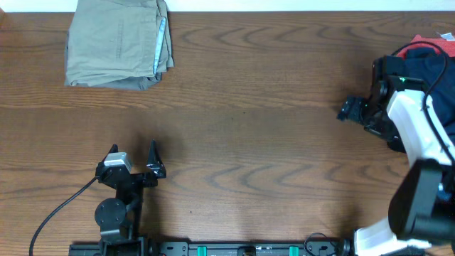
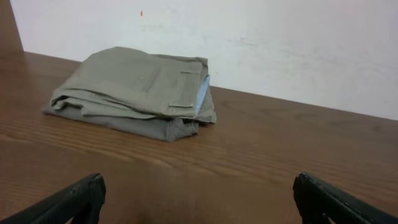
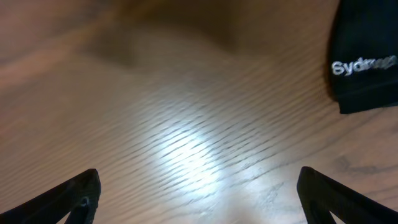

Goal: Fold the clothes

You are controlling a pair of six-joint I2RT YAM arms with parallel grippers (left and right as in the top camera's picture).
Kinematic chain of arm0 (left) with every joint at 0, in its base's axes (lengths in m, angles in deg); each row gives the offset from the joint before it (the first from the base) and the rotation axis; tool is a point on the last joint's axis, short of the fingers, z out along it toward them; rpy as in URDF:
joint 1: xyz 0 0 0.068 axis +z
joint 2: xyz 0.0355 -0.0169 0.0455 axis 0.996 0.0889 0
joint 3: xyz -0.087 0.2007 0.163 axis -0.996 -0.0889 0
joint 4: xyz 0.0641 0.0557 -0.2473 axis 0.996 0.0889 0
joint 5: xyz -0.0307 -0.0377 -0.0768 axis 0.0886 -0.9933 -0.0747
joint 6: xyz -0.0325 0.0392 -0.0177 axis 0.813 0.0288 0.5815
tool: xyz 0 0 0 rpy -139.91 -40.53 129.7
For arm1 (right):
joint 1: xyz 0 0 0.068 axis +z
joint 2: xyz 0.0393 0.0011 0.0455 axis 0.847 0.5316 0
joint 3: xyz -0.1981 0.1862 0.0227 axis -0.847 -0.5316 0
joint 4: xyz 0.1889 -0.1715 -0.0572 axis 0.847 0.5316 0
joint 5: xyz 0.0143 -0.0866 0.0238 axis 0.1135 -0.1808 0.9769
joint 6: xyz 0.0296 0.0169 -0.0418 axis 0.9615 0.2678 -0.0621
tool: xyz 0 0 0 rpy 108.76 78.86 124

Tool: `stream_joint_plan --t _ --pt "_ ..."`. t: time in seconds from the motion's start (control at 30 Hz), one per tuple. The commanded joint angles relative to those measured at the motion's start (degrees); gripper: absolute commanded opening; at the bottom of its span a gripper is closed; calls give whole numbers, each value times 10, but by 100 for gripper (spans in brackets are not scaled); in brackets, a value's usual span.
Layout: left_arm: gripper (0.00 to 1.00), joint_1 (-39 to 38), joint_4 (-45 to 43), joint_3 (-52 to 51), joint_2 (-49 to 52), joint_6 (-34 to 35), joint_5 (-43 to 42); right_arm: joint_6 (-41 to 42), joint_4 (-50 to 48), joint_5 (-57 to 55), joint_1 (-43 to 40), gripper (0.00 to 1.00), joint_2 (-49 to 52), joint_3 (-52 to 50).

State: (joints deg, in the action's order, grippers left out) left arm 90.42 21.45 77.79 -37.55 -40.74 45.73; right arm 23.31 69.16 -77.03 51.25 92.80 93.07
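Nearest you, the left jaws stand wide apart and empty over bare bench (image 1: 249,142). The right jaws, at the bench's right side, are equally spread and grip nothing.

Just beside the right jaws lies a black garment (image 3: 364,56) with white stitched lettering, only partly legible. It seems to belong to the heap of dark clothes (image 1: 430,60) at the far right edge, where navy cloth and a strip of red show. The arm covers much of that heap, so you cannot count the pieces in it.

Farthest off, at the far left corner, the khaki trousers (image 1: 117,43) lie as a flat, squared bundle of several layers. A pale blue lining shows along one edge, and they look already folded.

Expect every piece to be light, limp and free to drape. Cloth will sag between two holds and drag on the wood rather than slide cleanly. Take the next garment by a hem, waistband or corner, pinching a single layer at its edge. Use both arms well apart to spread it flat.
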Motion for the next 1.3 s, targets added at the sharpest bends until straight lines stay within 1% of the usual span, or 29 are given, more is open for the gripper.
stream_joint_plan --t 0.0,0.37,0.67,0.83,1.03,1.27 --pt "98 -1 26 -5 -3 -10 -8 0 0 -5 30 99 -76 -5" --pt "98 -1 26 -5 -3 -10 -8 0 0 -14 123 99 -279 -31" --pt "98 -1 26 -5 -3 -10 -8 0 3 -17 129 99 -421 -67" --pt "98 -1 26 -5 -3 -10 -8 -1 -5 -23 125 99 -499 -108" --pt "98 -1 26 -5 -3 -10 -8 0 -91 -23 122 99 -614 -231" --pt "98 -1 26 -5 -3 -10 -8 -1 -228 -11 122 99 -755 -418"
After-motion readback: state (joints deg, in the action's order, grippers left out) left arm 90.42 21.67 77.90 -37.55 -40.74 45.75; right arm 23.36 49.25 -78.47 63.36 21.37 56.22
